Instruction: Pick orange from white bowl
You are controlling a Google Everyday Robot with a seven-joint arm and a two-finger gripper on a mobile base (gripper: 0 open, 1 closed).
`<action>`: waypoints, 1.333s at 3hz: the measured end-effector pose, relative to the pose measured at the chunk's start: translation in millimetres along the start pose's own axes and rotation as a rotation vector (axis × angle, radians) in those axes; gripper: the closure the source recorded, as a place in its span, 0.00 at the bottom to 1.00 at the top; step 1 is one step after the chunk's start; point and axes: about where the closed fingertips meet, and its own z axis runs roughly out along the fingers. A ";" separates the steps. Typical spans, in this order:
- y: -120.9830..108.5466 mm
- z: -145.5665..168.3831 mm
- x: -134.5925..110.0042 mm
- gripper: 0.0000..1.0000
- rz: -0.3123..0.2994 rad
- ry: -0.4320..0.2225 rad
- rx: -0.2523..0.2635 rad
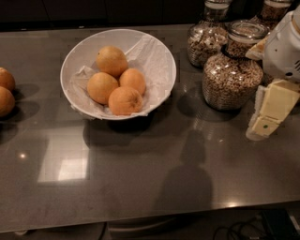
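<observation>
Dark glossy counter [140, 187], lit from above. One white bowl [161, 56] sits left of centre toward the far side, lined with crumpled white paper [147, 49]. Four round fruits lie in the bowl, packed together and touching. The orange [125, 100], the deepest in colour, lies nearest against the near rim with a small dark dimple on its right side. The three paler fruits: one to its left [101, 87], one just behind it [133, 79], one at the far side of the cluster [111, 60]. Two more orange fruits [5, 89] lie on the counter at the left edge, one behind the other, well apart from the bowl. Three glass jars of grain stand at far right: a large round one [232, 79] closest, a second [208, 42] behind it to the left, a third [276, 11] at the far right corner, partly hidden. The gripper [265, 123], cream-coloured below a white arm housing [283, 47], hangs at the right edge just beside the large jar, well apart from the bowl and all the fruit. How far it is open cannot be told from this angle. A small dark dot marks its lower end.
</observation>
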 end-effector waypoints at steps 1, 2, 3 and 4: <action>3.5 18.1 -34.1 0.00 -0.015 -0.086 -0.014; 6.6 26.6 -82.5 0.00 -0.069 -0.176 -0.013; 6.6 26.7 -82.6 0.00 -0.069 -0.177 -0.012; 4.7 38.0 -93.8 0.00 -0.057 -0.240 0.002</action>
